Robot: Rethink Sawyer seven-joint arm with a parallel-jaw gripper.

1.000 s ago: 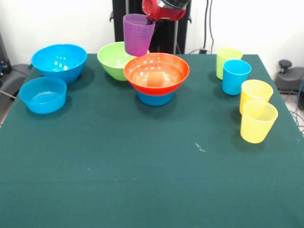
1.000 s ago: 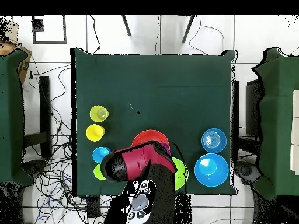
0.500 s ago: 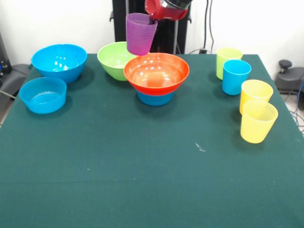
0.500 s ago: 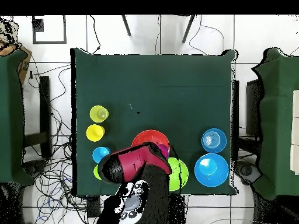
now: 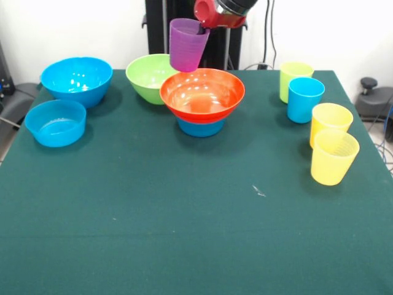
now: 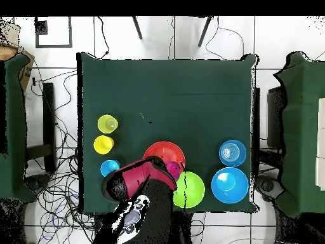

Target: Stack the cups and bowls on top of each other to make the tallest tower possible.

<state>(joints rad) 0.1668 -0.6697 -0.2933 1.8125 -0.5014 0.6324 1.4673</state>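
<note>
A translucent purple cup [image 5: 186, 47] hangs in the air, slightly tilted, with my gripper [image 5: 201, 24] shut on its rim at the far side. It hovers over the back left rim of the wide orange bowl [image 5: 202, 95], which rests on a small blue bowl [image 5: 201, 128]. In the overhead view the red arm covers most of the purple cup [image 6: 173, 169] beside the orange bowl [image 6: 162, 154]. At the right stand a lime green cup [image 5: 294, 76], a blue cup [image 5: 304, 99] and two yellow cups [image 5: 330, 121] [image 5: 333, 158].
A lime green bowl [image 5: 146, 76] sits just behind and left of the orange bowl. A large blue bowl [image 5: 77, 78] and a smaller blue bowl [image 5: 55, 123] are at the left. The near half of the green table [image 5: 184, 233] holds nothing.
The gripper has carried the purple cup a little to the right in the front view, towards the orange bowl. The bowls and other cups have not moved.
</note>
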